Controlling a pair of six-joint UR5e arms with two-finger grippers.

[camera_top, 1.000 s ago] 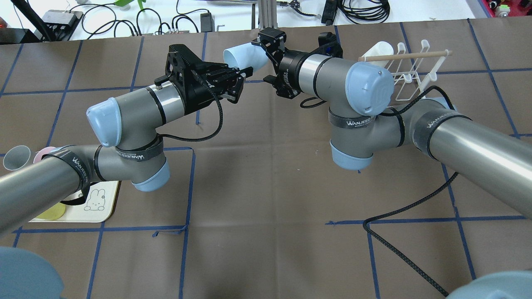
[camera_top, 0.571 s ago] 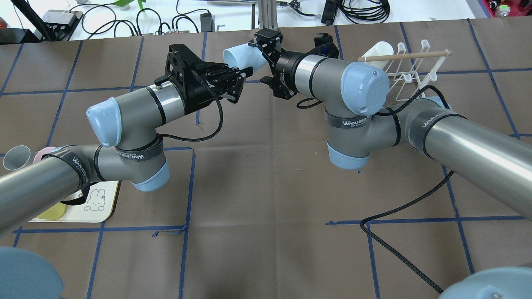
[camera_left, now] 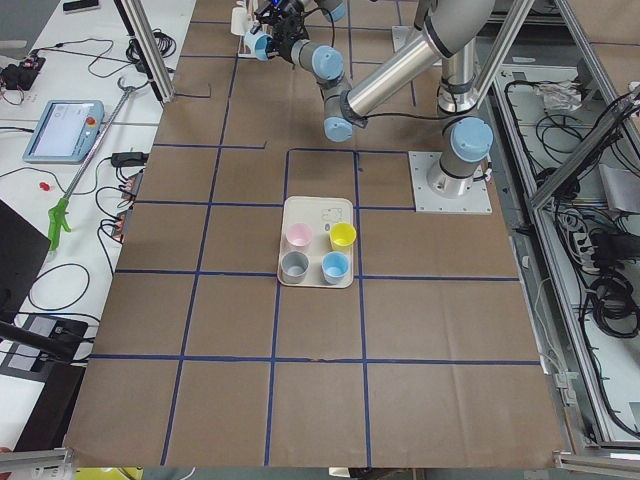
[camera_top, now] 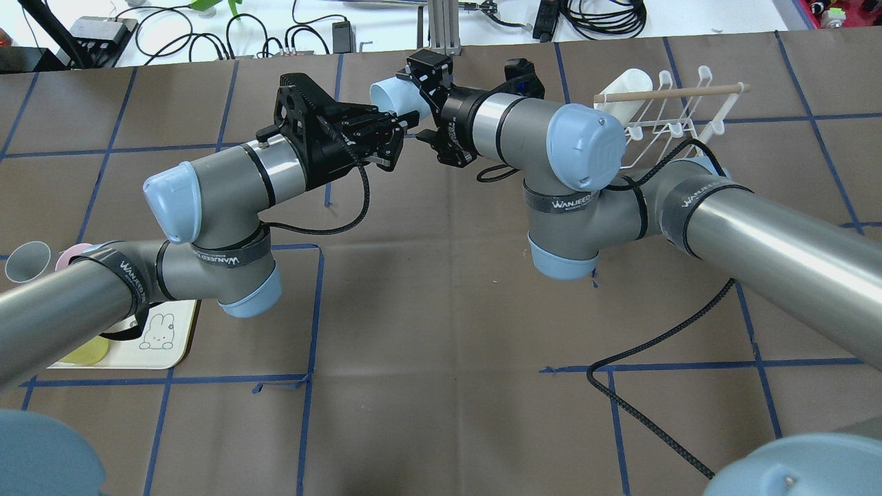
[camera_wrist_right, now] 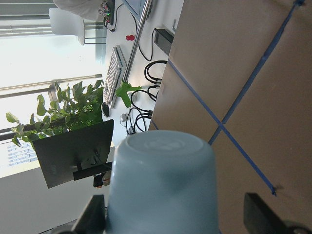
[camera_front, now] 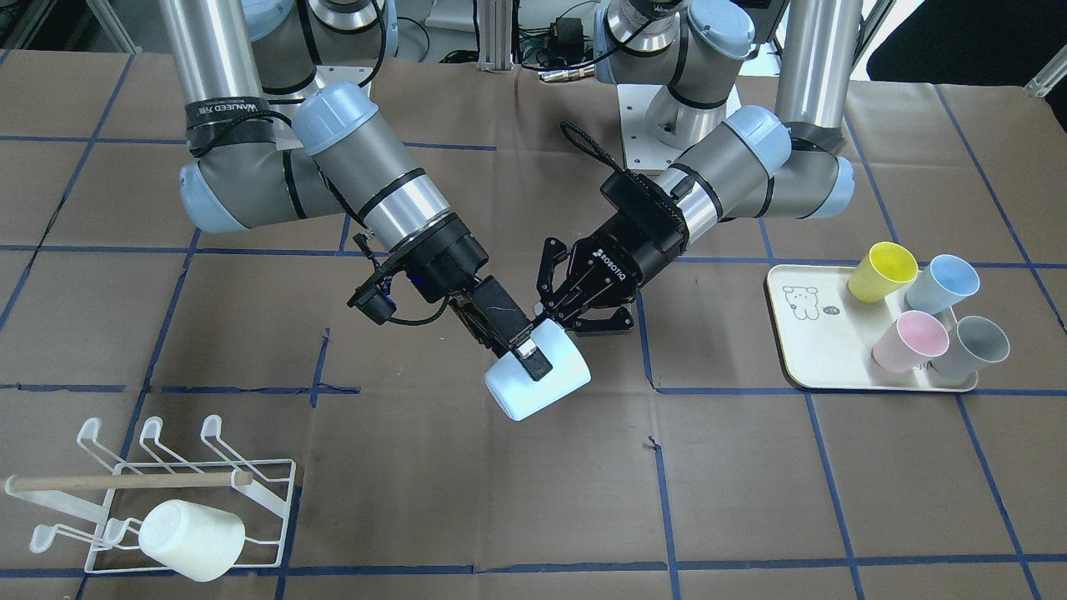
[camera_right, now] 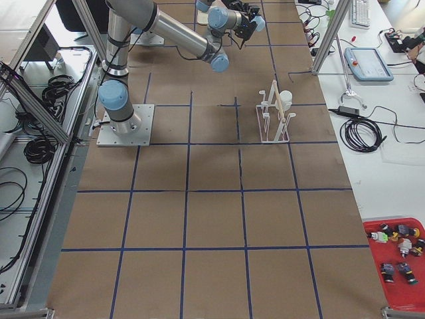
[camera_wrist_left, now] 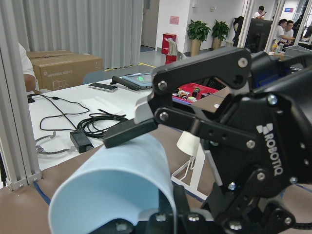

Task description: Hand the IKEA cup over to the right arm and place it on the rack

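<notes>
Still mid-handover: one pale blue cup [camera_front: 538, 379] was aloft between two grippers.
The left gripper [camera_front: 563, 319] clamped its rim end. The right gripper [camera_wrist_right: 173, 200] straddled its body unclosed, with a gap on one side. One rack [camera_front: 167, 481] bore one white cup [camera_front: 192, 540]. One tray [camera_front: 821, 350] held four cups: yellow [camera_front: 879, 271], blue [camera_front: 942, 282], pink [camera_front: 909, 342] and grey [camera_front: 971, 346]. Since 0.6 s before, the right arm [camera_top: 586, 145] had shifted toward the left gripper.

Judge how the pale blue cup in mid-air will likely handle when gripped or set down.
Probably light: the left gripper holds the cup by its rim. Its smooth tapered wall may slip. Round, so apt to roll.
</notes>
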